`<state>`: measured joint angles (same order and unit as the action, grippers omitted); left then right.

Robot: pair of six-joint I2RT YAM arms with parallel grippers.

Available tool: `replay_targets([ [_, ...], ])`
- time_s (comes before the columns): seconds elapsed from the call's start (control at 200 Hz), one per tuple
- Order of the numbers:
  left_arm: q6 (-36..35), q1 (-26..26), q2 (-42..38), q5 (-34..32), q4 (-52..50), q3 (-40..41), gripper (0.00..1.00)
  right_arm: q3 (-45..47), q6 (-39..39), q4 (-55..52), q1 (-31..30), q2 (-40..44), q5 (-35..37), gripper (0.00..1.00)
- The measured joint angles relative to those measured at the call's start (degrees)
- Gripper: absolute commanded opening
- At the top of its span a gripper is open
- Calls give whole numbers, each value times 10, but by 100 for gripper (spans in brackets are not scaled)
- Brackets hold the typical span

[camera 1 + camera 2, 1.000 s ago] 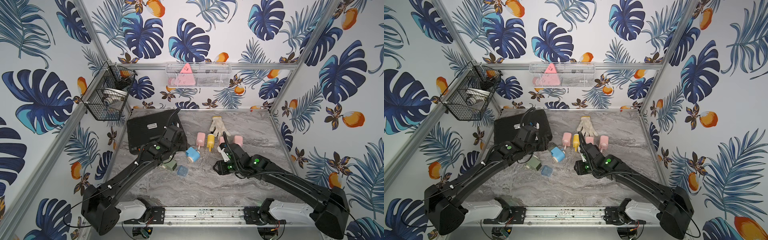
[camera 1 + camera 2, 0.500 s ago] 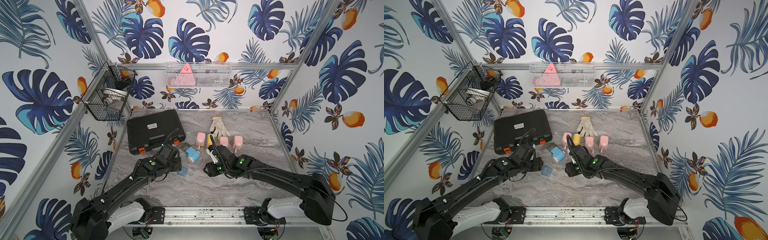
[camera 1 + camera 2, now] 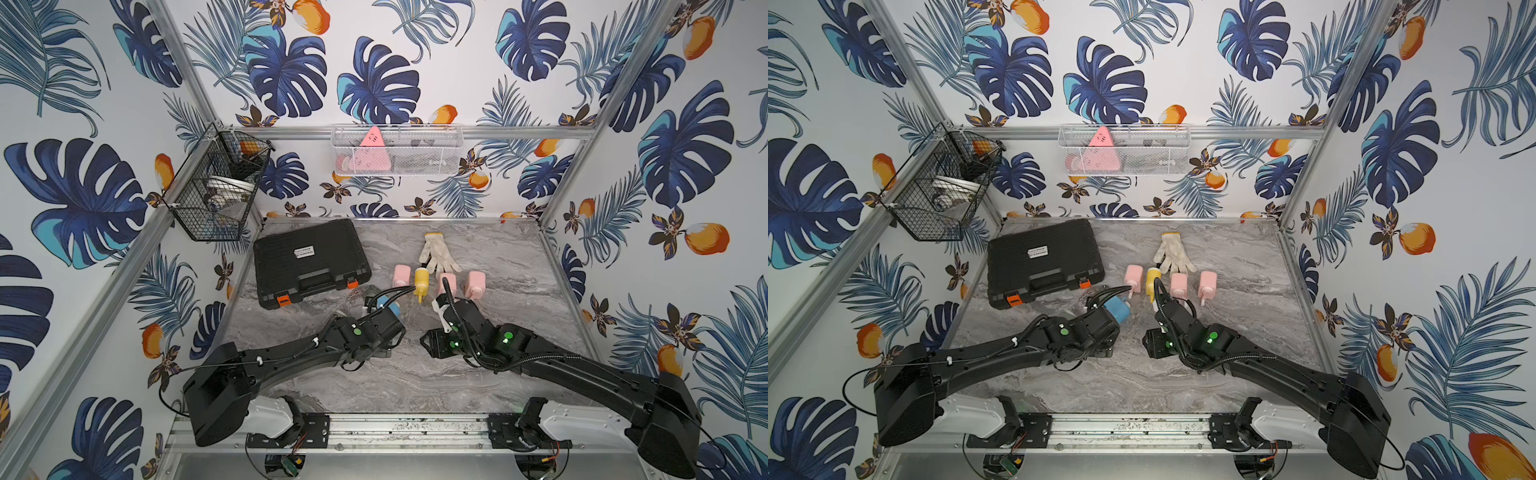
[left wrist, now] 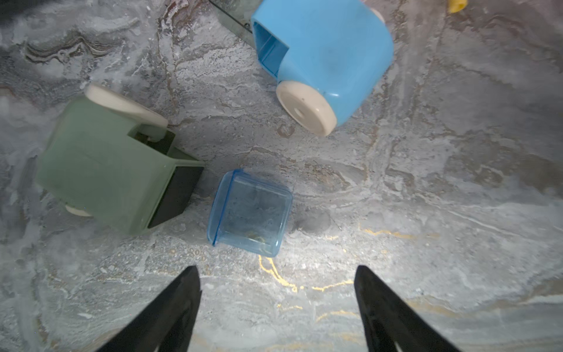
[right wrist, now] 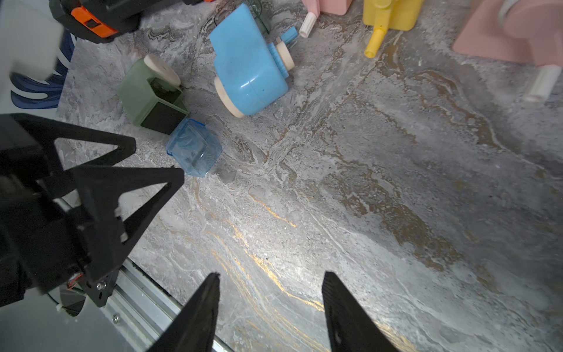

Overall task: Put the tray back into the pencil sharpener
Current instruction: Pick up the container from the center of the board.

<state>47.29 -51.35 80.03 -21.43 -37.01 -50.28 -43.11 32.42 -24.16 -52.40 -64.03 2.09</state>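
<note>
The left gripper [image 4: 275, 269] has its jaws spread wide with nothing between them, low over the marble table [image 4: 426, 213]. The right gripper [image 5: 271, 275] has its jaws parted less far and is empty too, over bare marble.

The blue pencil sharpener [image 4: 323, 58] lies tipped over with its empty slot showing. The clear blue tray [image 4: 251, 213] sits on the table near the blue pencil sharpener but apart from it, on the side toward the left gripper's fingertips. A green pencil sharpener [image 4: 103, 164] lies near the blue pencil sharpener as well, just beside the tray.

Past the blue pencil sharpener, in a top view, a yellow bottle [image 3: 421, 280] and pink bottles [image 3: 401, 274] lie in a row. A white glove [image 3: 438, 253] lies farther back, and a black case [image 3: 309, 266] lies off to one side.
</note>
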Motion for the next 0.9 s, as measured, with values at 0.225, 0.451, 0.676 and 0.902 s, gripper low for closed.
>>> replay_targets([
  [0.225, -65, 8, 48, -8, 9, -22, 89, 36, 12, -2, 0, 54, 9, 57],
  [0.451, -120, 41, 75, 6, 15, -25, 90, 57, 17, -4, 0, 82, 10, 57],
  [0.676, -159, 73, 104, 30, 30, -23, 90, 59, 16, -9, 0, 92, 15, 57],
  [0.902, -178, 97, 127, 49, 48, -17, 83, 59, 16, -12, 0, 96, 15, 58],
])
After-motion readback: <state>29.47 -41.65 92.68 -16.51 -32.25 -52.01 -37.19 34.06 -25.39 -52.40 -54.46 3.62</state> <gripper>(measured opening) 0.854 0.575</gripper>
